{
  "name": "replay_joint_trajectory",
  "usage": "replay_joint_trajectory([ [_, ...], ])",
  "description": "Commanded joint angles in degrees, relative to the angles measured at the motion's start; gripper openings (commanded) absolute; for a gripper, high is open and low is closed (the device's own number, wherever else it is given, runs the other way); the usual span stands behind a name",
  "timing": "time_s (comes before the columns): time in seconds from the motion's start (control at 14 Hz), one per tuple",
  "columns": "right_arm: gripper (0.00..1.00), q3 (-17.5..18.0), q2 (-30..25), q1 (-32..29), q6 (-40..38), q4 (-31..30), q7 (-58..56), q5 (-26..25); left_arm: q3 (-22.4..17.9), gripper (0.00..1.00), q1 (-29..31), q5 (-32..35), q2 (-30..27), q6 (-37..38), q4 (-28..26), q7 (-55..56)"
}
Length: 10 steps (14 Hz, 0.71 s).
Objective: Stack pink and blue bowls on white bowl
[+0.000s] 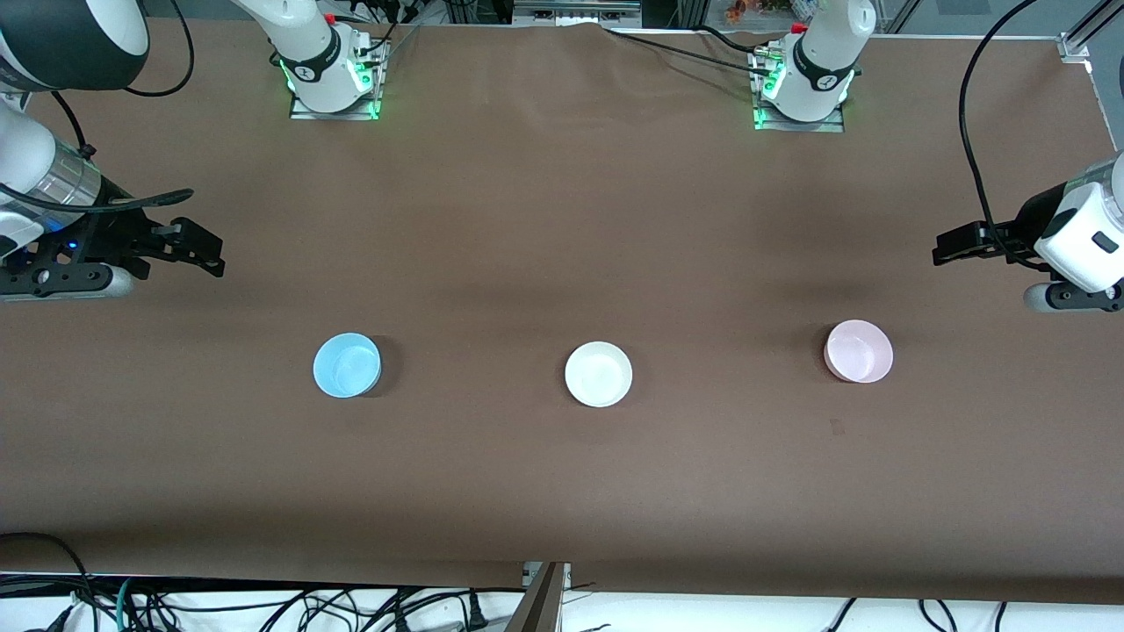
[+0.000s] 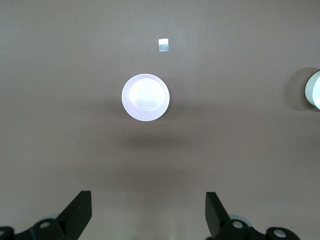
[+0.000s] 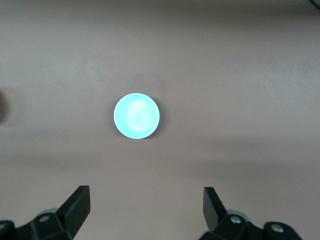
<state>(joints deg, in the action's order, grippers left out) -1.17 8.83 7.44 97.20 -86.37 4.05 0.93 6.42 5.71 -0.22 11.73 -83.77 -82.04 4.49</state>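
Lying apart from jaws: bowls [image 1: 598,375].

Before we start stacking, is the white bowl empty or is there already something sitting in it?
Empty. The white bowl sits upright on the brown table, and the front view shows only its bare white inside.

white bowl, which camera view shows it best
The front view: the white bowl sits whole on the table between the blue and pink bowls. The left wrist view catches only a sliver of it at the frame's edge; the right wrist view misses it.
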Motion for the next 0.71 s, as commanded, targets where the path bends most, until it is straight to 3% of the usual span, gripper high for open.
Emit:
replay_joint_trajectory([
  [0.0, 1.0, 0.4, -0.6, -0.2, -0.4, -0.4, 0.5, -0.3, 0.3, 1.0, -0.2, 0.6, 0.8, 1.2, 2.0, 0.6],
  [0.64, 1.0, 0.3, -0.3, -0.6, 1.4, -0.3, -0.1, -0.8, 0.3, 1.0, 0.3, -0.3, 1.4, 1.2, 2.1, 0.6],
])
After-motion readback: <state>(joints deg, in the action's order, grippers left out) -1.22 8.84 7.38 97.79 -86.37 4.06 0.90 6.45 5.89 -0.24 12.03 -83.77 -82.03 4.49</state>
